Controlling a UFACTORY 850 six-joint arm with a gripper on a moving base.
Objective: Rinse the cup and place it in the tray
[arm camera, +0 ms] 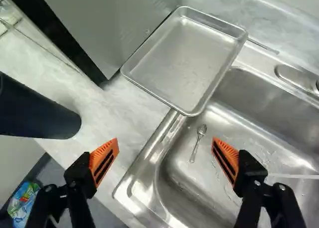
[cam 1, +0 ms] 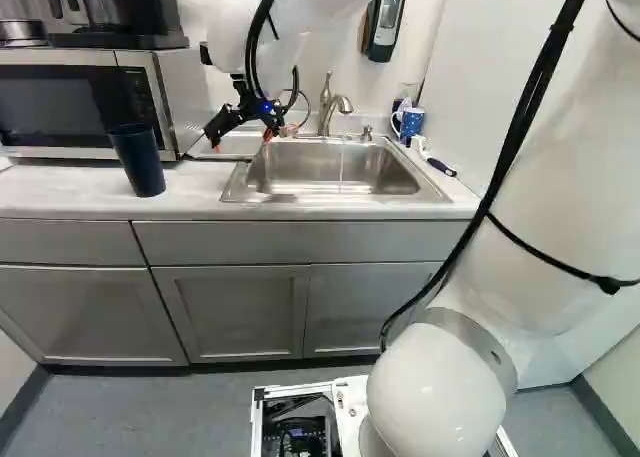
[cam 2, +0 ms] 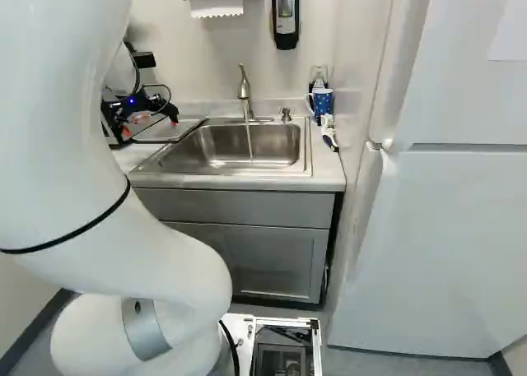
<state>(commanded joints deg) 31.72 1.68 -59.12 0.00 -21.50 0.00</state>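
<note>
White arm (cam 1: pixel 560 197) stood nearest, filled the right of the left base view, reached over the counter. Gray cabinets (cam 1: pixel 232 312) ran below the pale countertop (cam 1: pixel 190 195). Steel sink (cam 1: pixel 300 199) sat set into that countertop. Microwave (cam 1: pixel 60 107) was at the left of the left base view. Metal tray (arm camera: pixel 184 63) lay between microwave and sink, one corner out over the basin. Gripper (cam 1: pixel 242 135) hung above the sink's tray-side edge, fingers spread wide, one finger over the countertop side, the other over the basin. Faucet (cam 1: pixel 327 109) ran a thin stream into the sink. Dark blue cup (cam 1: pixel 137 160) was on the countertop just in front of the microwave, apart from the gripper. Patterned blue mug (cam 2: pixel 322 101) sat by the sink's far corner. Small spoon (arm camera: pixel 197 142) lay in the basin, near the tray's corner
</note>
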